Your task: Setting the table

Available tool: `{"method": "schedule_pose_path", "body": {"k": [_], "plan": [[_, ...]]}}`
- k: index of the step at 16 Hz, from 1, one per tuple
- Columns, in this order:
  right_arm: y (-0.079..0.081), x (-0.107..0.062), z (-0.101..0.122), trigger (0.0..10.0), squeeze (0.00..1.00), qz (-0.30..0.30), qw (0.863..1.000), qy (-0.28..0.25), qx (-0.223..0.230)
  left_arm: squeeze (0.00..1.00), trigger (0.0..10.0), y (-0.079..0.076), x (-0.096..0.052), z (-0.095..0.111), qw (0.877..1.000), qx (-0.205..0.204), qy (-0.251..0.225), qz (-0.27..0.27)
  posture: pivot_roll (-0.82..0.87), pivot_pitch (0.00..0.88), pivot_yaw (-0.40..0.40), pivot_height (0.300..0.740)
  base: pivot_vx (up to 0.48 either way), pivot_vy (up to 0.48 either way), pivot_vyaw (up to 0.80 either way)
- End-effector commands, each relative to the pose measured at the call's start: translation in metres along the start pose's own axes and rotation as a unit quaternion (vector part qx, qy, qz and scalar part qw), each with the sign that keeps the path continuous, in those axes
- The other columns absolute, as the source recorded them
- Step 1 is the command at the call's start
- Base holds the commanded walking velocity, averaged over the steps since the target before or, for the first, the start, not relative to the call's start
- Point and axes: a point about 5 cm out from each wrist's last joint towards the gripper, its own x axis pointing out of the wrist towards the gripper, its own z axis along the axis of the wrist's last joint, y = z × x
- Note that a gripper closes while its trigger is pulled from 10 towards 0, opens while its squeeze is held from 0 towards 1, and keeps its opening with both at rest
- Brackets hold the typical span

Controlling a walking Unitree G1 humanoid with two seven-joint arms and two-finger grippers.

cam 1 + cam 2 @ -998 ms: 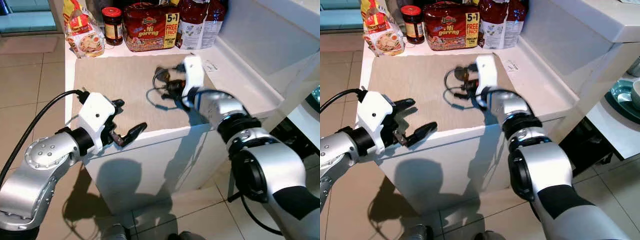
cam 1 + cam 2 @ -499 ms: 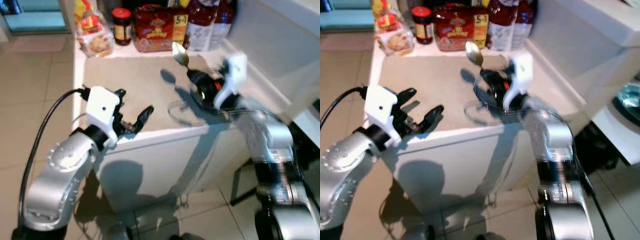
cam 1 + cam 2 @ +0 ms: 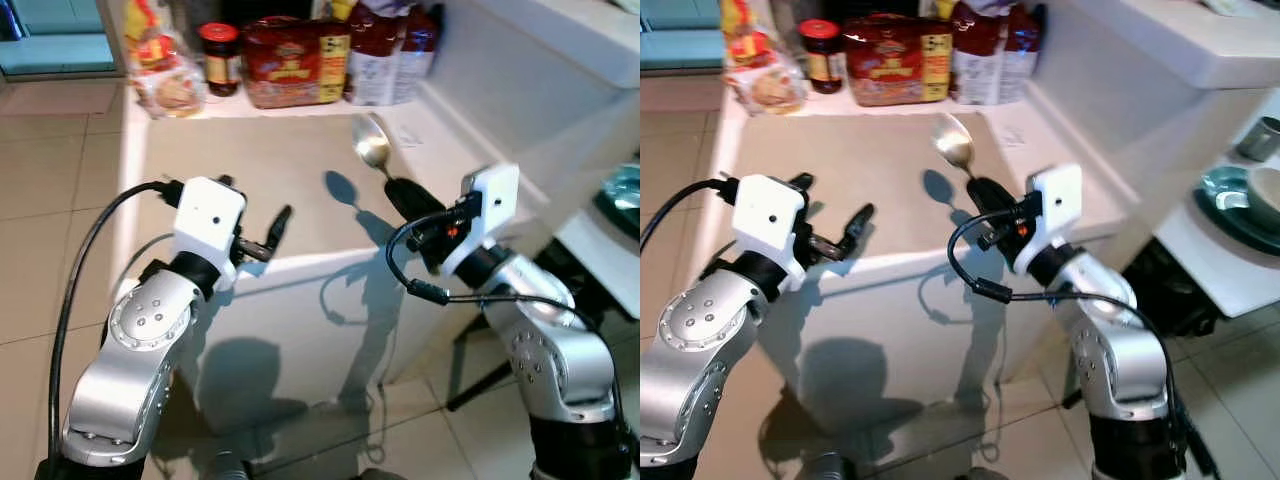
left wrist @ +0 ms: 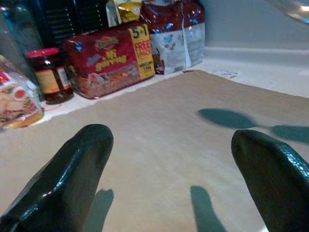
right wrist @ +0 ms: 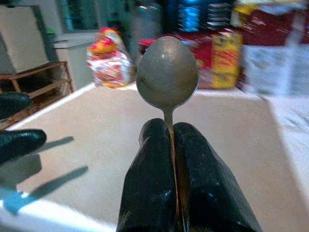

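1. The right hand [image 3: 405,195] pinches a spoon [image 3: 371,145] by its handle, bowl forward, above the mat [image 3: 250,170] on the bench [image 3: 440,140]; likely ready for laying down.
2. The left hand [image 3: 265,235] waits spread wide at the bench's edge.

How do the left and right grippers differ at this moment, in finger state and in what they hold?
The right gripper has its fingers pressed shut on a spoon, bowl pointing forward beyond the fingertips; the left gripper is spread open and holds nothing. The right one is over the mat's right part, the left one at the counter's near edge. Both have black fingers.
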Motion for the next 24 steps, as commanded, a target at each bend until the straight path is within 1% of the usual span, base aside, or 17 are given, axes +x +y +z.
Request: {"method": "schedule_pose_path", "body": {"k": [1,2,3,4,6,9,11,12,13,15,17,18,20,21,22,23,24], "plan": [[-0.004,-0.008,0.002,10.0,0.00,-0.016,1.000,0.001,-0.013,0.00,10.0,-0.002,0.001,-0.004,1.000,0.003,0.010,0.004,0.01,0.083,-0.074,0.740,0.000,-0.480,0.00],[-0.002,-0.010,-0.001,10.0,0.00,-0.016,1.000,0.007,-0.008,0.00,10.0,-0.002,0.000,-0.005,1.000,0.005,0.012,0.006,0.01,0.087,-0.074,0.740,0.000,-0.480,0.00],[0.000,-0.011,-0.002,10.0,0.00,-0.014,1.000,0.010,-0.004,0.00,10.0,-0.003,0.001,-0.004,1.000,0.006,0.011,0.003,0.01,0.087,-0.073,0.740,0.000,-0.480,0.80],[0.003,-0.012,-0.002,10.0,0.00,-0.003,1.000,0.004,-0.017,0.00,10.0,-0.005,0.001,-0.003,1.000,0.009,0.009,0.002,0.01,0.087,-0.072,0.740,0.000,-0.480,0.80],[0.007,-0.014,-0.003,10.0,0.00,0.017,1.000,0.006,-0.024,0.00,10.0,-0.006,0.001,-0.003,1.000,0.015,0.010,0.001,0.01,0.086,-0.075,0.740,0.000,-0.480,0.80],[-0.004,-0.020,-0.002,10.0,0.00,-0.002,1.000,0.008,-0.012,0.00,10.0,0.001,0.003,-0.002,0.999,0.021,0.009,0.025,0.01,0.086,-0.081,0.740,0.000,-0.480,0.00],[-0.006,-0.021,-0.003,10.0,0.00,-0.011,1.000,0.017,-0.017,0.00,10.0,0.000,0.005,-0.002,0.999,0.024,0.009,0.026,0.01,0.084,-0.077,0.740,0.000,-0.480,0.00],[-0.009,-0.022,-0.007,10.0,0.00,-0.021,0.999,0.031,-0.017,0.00,10.0,0.000,0.007,-0.002,0.999,0.026,0.009,0.029,0.00,0.084,-0.075,0.740,0.000,-0.480,0.00],[-0.015,-0.023,-0.015,10.0,0.00,-0.057,0.996,0.061,-0.015,0.00,10.0,-0.001,0.009,-0.001,0.999,0.026,0.007,0.030,0.00,0.084,-0.075,0.740,0.000,-0.480,0.00],[-0.026,-0.025,-0.020,10.0,0.00,-0.106,0.990,0.088,-0.028,0.00,10.0,-0.002,0.010,0.000,0.999,0.026,0.006,0.028,0.00,0.083,-0.073,0.740,0.000,-0.480,0.00],[-0.032,-0.025,-0.022,10.0,0.00,-0.128,0.987,0.094,-0.028,0.00,10.0,-0.003,0.011,0.000,0.999,0.026,0.006,0.028,0.00,0.084,-0.074,0.740,0.000,-0.480,0.00],[-0.037,-0.027,-0.022,10.0,0.00,-0.147,0.983,0.098,-0.042,0.00,10.0,-0.004,0.011,0.000,0.999,0.024,0.006,0.030,0.00,0.085,-0.076,0.740,0.000,-0.480,0.00],[-0.039,-0.027,-0.022,10.0,0.00,-0.164,0.981,0.093,-0.046,0.00,10.0,-0.005,0.012,-0.001,0.999,0.021,0.007,0.035,0.00,0.086,-0.080,0.740,0.000,-0.480,0.00],[-0.040,-0.026,-0.022,10.0,0.00,-0.173,0.980,0.090,-0.041,0.00,10.0,-0.006,0.012,-0.002,0.999,0.018,0.007,0.037,0.00,0.086,-0.080,0.740,0.000,-0.480,0.00],[-0.041,-0.024,-0.023,10.0,0.00,-0.184,0.979,0.083,-0.042,0.00,10.0,-0.007,0.012,-0.001,0.999,0.003,0.001,0.040,0.00,0.085,-0.081,0.740,0.000,-0.480,0.00],[-0.043,-0.022,-0.025,10.0,0.00,-0.198,0.977,0.078,-0.034,0.00,10.0,-0.006,0.013,0.000,0.999,-0.015,-0.004,0.051,0.00,0.086,-0.080,0.740,0.000,-0.472,0.00],[-0.043,-0.021,-0.025,10.0,0.00,-0.204,0.976,0.074,-0.025,0.00,10.0,-0.005,0.013,-0.001,0.998,-0.035,-0.001,0.056,0.00,0.085,-0.080,0.740,0.000,0.000,0.00]]}}
